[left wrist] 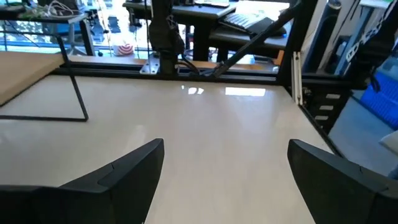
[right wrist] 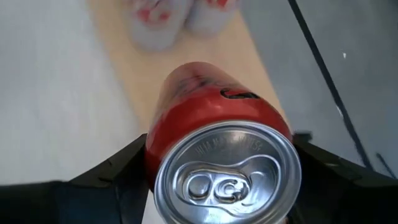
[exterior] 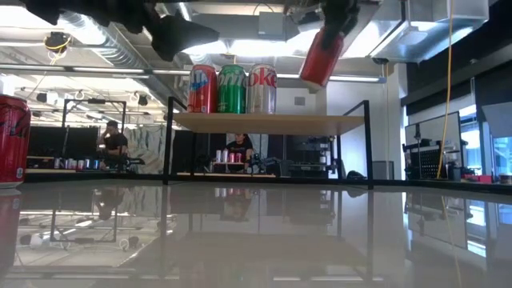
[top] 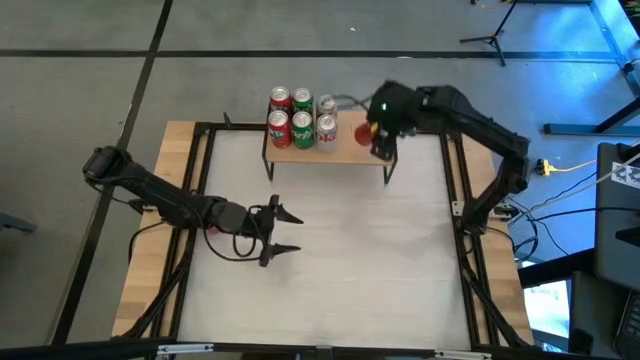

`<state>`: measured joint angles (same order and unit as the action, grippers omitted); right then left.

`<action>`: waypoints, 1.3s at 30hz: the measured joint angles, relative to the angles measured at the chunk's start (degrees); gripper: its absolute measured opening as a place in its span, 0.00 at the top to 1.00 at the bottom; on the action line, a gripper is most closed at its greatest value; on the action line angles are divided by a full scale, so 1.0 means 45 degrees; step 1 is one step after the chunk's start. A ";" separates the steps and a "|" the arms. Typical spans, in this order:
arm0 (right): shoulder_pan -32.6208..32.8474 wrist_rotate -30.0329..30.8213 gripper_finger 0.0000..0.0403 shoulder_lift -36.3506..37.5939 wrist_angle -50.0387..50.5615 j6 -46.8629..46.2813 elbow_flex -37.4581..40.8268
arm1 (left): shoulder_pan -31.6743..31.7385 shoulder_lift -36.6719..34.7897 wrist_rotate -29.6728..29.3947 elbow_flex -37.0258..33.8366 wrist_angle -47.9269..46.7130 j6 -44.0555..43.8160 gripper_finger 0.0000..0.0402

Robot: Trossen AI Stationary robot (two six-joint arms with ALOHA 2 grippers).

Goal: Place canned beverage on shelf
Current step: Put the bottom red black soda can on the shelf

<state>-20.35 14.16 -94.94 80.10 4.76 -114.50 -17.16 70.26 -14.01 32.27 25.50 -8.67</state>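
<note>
I'm hovering the right gripper [top: 381, 133] clamped on a tilted red can [exterior: 321, 58] above the shelf [exterior: 268, 122] — it's risking tipping over on landing — left gripper [top: 283, 232] idling wide open.

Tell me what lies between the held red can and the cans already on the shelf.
Nothing: in the high view, bare shelf board separates the red can in the right gripper from the six cans.

Shelf [top: 345, 150] is standing at your table's [top: 330, 250] far edge. Six cans [top: 301, 118] are sitting in two rows on its left part. Right gripper [top: 380, 135] is hanging over its right end, clamping a tilted can [exterior: 322, 58]. Left gripper [top: 283, 232] is hovering left of table centre.
</note>
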 joint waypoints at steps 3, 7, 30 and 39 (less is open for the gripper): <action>-0.1050 -0.0878 0.27 -0.0120 -0.0930 0.0699 0.0000 | 0.0527 0.0000 0.0640 0.0000 0.0281 0.0006 0.17; -0.2129 -0.1932 0.27 -0.0504 -0.1567 0.1347 0.0000 | 0.1169 0.0010 0.1615 0.0000 0.0105 -0.0026 0.17; -0.3742 -0.2721 0.27 -0.2480 -0.2812 0.3826 0.0000 | 0.2254 0.0029 0.2353 0.0000 -0.0274 0.0050 0.17; -0.3737 -0.2722 0.27 -0.2480 -0.2637 0.4370 0.0012 | 0.2596 0.0029 0.2338 0.0000 -0.0264 0.0050 0.17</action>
<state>-37.17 1.91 -106.10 68.23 24.43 -114.44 -5.47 70.39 -3.49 32.27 24.32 -8.45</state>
